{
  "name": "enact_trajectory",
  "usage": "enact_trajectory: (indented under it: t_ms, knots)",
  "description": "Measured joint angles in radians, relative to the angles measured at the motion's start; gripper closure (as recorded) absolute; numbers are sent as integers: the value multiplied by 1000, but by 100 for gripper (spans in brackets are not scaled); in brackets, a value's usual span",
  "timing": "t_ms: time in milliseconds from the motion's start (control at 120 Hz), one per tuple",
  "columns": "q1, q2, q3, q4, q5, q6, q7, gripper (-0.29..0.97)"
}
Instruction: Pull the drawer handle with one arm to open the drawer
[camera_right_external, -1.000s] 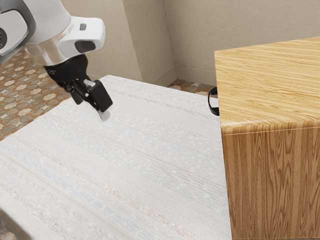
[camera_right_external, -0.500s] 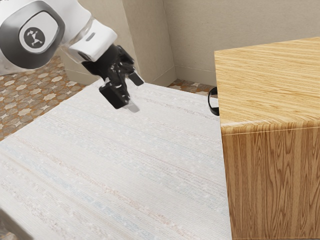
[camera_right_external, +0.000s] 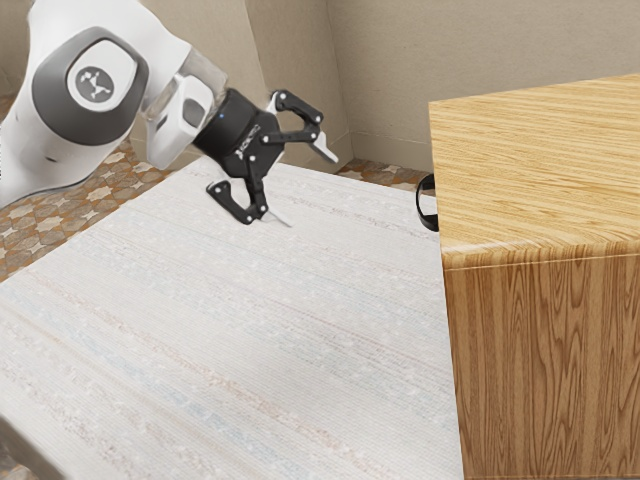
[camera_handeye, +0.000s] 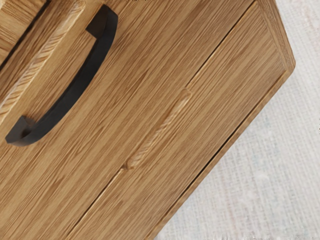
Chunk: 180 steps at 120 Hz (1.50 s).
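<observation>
A wooden cabinet (camera_right_external: 540, 260) stands at the exterior view's right on the white table (camera_right_external: 230, 330). Its black curved drawer handle (camera_right_external: 426, 203) sticks out from the face turned toward the arm. My gripper (camera_right_external: 300, 185) hangs above the table, well to the left of the handle, pointing at it. Its two fingers stand wide apart with nothing between them. In the wrist view the drawer front (camera_handeye: 150, 115) of light wood faces my hand, with the black handle (camera_handeye: 70, 85) on it. The drawer looks flush with the cabinet.
The white table (camera_handeye: 270, 180) runs on beside the cabinet's corner. A patterned tile floor (camera_right_external: 60, 200) and beige walls lie behind the arm. Open tabletop lies between my gripper and the cabinet.
My arm has swung toward the exterior view's right and turned the hand from pointing down to pointing at the cabinet. The fingers have stayed apart.
</observation>
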<state>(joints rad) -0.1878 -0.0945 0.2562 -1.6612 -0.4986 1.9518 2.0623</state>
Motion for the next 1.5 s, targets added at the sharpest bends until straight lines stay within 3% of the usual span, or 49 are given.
enact_trajectory:
  t_ms: [258, 475, 575, 917, 1283, 1500]
  knots:
    - [-33, 16, -40, 5, 2, -16, 268, 1]
    - [-19, 26, -49, 5, 147, 40, 422, 1]
    - [-39, 39, -54, 4, 174, 90, 464, 1]
    - [-51, 39, -55, 5, 56, 156, 535, 29]
    - [-44, 64, -77, 15, -69, 156, 549, 35]
    - [-69, 103, -79, 27, -97, 144, 536, 35]
